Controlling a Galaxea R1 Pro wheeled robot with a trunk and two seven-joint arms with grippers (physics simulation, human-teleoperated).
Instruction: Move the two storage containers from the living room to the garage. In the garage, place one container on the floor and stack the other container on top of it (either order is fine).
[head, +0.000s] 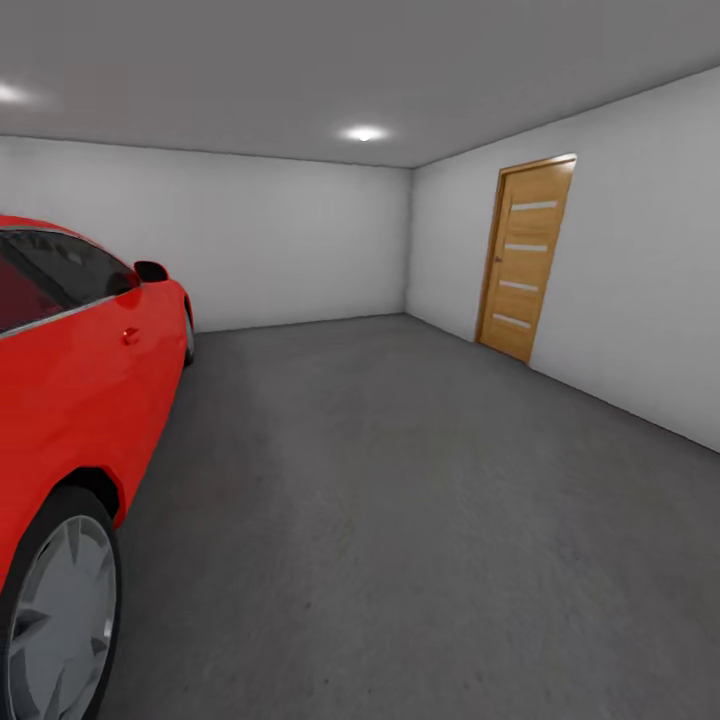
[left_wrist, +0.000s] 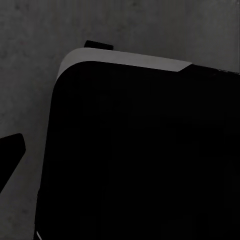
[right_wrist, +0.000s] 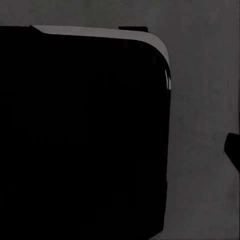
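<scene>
Head view: red car (head: 70, 400), wooden door (head: 525, 258).

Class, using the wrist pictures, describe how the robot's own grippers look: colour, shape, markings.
Little shows. The left gripper's fingertip and the right gripper's fingertip are plain black wedges, with no markings or cables visible. A large black rounded-cornered body with a pale grey rim is probably the robot's base.
</scene>
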